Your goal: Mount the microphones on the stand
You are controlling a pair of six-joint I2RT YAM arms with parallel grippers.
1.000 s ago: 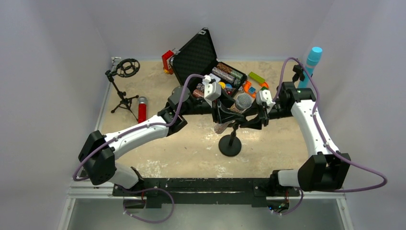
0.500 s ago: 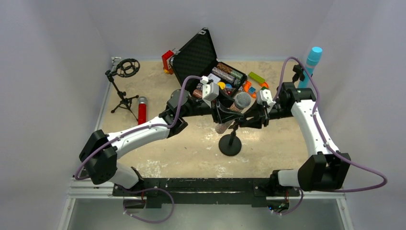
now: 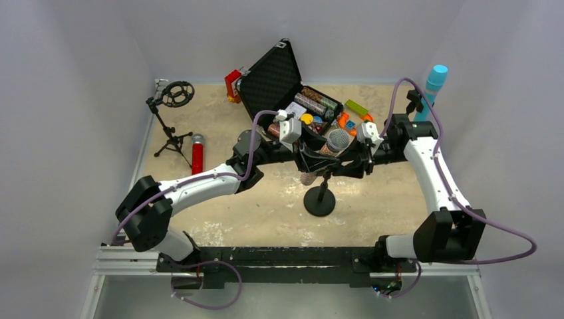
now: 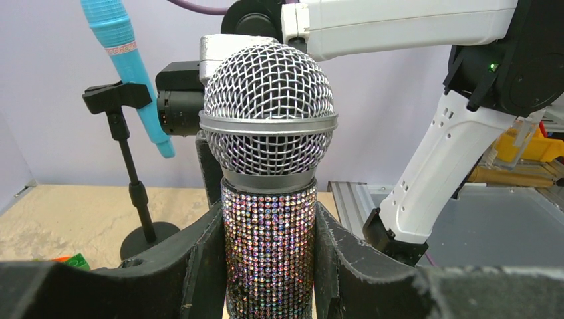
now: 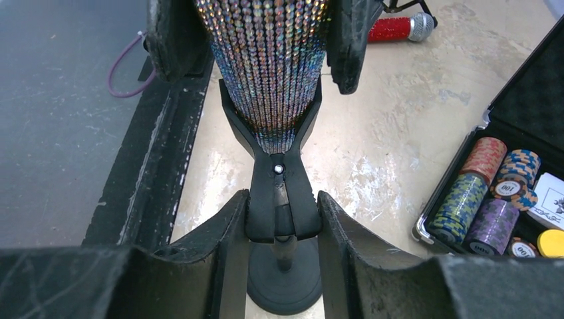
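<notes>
Item: silver microphone, gripped by left end effector, tail entering stand clip above worktop centre. Right end effector clamps the stand clip. Step: seating. Next, likely: press deeper, then release.

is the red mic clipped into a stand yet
No, the red microphone lies flat on the table beside the small tripod stand, with neither gripper on it.
</notes>
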